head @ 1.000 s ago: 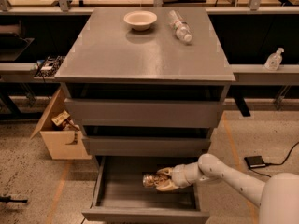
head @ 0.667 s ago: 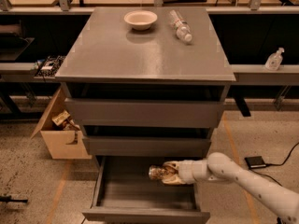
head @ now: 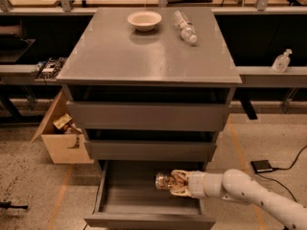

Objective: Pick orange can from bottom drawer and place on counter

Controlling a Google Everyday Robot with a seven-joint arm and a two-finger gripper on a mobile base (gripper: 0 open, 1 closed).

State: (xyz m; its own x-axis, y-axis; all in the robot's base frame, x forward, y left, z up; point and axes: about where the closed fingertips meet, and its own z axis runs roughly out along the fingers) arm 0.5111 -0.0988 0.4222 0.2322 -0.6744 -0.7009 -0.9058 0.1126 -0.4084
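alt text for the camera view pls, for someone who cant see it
A robot's white arm reaches from the right into the open bottom drawer, its hand gripping the orange can. On the grey counter above sit a cream bowl and a clear plastic bottle lying on its side.

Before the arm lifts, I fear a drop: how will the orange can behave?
The gripper, inside the bottom drawer, is closed on the orange can, held sideways. Its shiny metal skin looks slippery, so it may slide. It seems small and thin-walled, probably light and easily dented. Laid sideways on the counter, it would likely roll.
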